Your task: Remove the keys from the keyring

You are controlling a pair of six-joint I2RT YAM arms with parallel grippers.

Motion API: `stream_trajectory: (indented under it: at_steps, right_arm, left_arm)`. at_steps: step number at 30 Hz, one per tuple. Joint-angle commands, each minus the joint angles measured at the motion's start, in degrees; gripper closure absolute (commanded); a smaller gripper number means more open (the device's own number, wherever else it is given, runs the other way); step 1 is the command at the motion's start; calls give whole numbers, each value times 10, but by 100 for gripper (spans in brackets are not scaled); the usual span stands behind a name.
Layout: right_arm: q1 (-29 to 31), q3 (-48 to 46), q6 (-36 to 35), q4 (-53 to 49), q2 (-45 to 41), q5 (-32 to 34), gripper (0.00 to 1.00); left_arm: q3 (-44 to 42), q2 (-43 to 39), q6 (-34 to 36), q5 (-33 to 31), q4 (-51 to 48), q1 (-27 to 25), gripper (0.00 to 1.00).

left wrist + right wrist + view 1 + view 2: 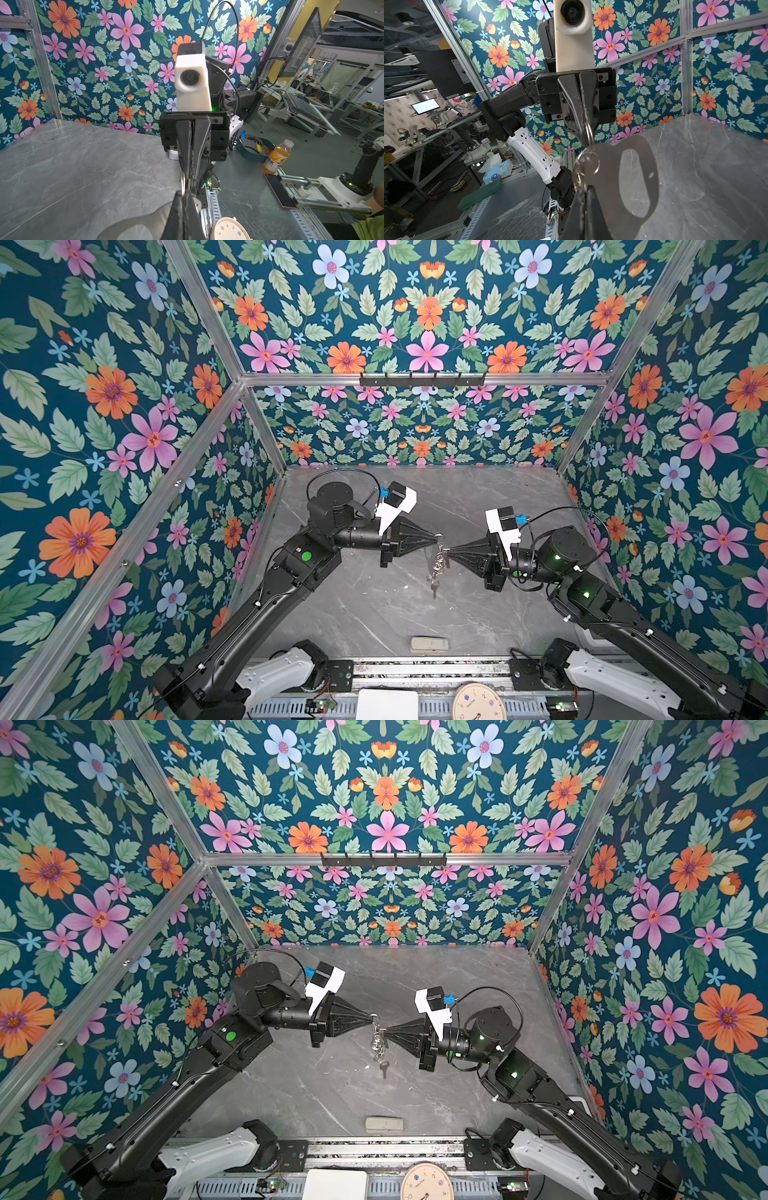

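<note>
Silver and tiny, that's what's making this fiddly. I'm holding the keyring (439, 559) up in the air over the middle of the grey table (374, 614), right between the two arms. The left gripper (439, 536) is pinching shut on its top ring, and the right gripper (449, 551) is squeezing shut on a key beside the chain just below that.

Progress-wise I'm reckoning basically zero. One key is dangling off the bottom end, the other is up at the right gripper's fingertips, and nothing is lying loose on the table, so both are left to work off. I'm only making out one key clearly, the other is partly hidden at the right gripper. The whole string is hanging roughly vertical, long axis running up-down, with the lowest key's blade pointing down at the table.
</note>
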Motion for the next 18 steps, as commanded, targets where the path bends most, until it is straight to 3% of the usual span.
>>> stream_trajectory:
  at_steps: [1, 18]
  right_arm:
    - [0, -3, 4, 5, -7, 12, 100]
    - [0, -9, 4, 16, -23, 15, 100]
  left_arm:
    - [6, -4, 14, -11, 1, 0, 100]
    - [15, -1, 27, -37, -32, 0, 100]
